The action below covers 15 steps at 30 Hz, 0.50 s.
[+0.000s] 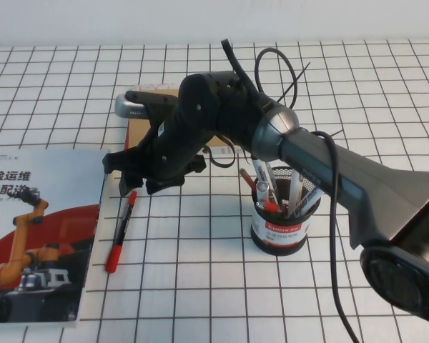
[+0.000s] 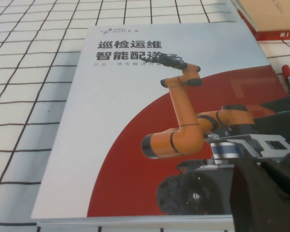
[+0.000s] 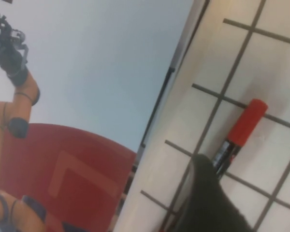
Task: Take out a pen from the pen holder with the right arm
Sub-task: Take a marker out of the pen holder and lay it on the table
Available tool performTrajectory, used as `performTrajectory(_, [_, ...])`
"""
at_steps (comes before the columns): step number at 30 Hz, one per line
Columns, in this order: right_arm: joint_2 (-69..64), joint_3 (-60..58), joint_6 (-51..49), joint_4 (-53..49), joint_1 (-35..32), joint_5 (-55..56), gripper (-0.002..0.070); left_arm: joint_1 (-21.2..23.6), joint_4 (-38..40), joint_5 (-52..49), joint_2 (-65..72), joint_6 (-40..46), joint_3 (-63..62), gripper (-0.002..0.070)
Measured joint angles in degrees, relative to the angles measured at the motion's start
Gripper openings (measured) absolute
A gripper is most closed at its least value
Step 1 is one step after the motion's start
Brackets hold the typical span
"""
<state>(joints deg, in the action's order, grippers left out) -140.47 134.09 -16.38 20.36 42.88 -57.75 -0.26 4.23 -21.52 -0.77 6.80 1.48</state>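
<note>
Closest to the camera is the thick grey right arm point(image 1: 386, 193). It reaches from the near right corner across the worktop point(image 1: 200, 286) to the left.

At its end is the black right hand point(image 1: 139, 184). It hangs low, just over the top end of a red pen point(image 1: 120, 232). The hand is spread wide. One black finger point(image 3: 208, 193) is just beside the pen, and the other finger is well off on the pen's other side. The pen sits in the gap between them. The hand is not pinching it and holds nothing.

The red pen lies flat on the worktop, out of the pen holder point(image 1: 282, 229). It has a red cap, a black middle and a red tail. It lies just beside the right edge of a booklet point(image 1: 36, 236) that has an orange robot arm on its cover.

The pen holder is a round black mesh cup with a red and white label. It stands upright to the right of the pen, under the right arm. More pens point(image 1: 294, 187) stick up out of it.

A brown book point(image 1: 137, 132) lies behind the right hand.

The left hand point(image 2: 266, 198) shows only as a dark shape low over the booklet. Whether it is spread or pressed together cannot be told.
</note>
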Motion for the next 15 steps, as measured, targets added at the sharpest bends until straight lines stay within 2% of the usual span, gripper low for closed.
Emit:
performTrajectory(4, [3.3,0.0,0.0,-2.1,0.3,-1.4,0.0325,0.0,0.0,0.0,0.0,0.0,0.0,-0.0006])
performTrajectory(7, [8.3,0.0,0.0,-6.7,1.5,-4.3,0.0232,0.0,0.0,0.0,0.0,0.0,0.0,-0.0006])
performTrajectory(11, [15.8,0.0,0.5,-13.5,4.5,-9.8,0.0054,0.0,0.0,0.0,0.0,0.0,0.0,-0.0006])
performTrajectory(15, [21.0,0.0,1.1,-19.7,7.7,-13.3,-0.0001,0.0,0.0,0.0,0.0,0.0,0.0,-0.0006])
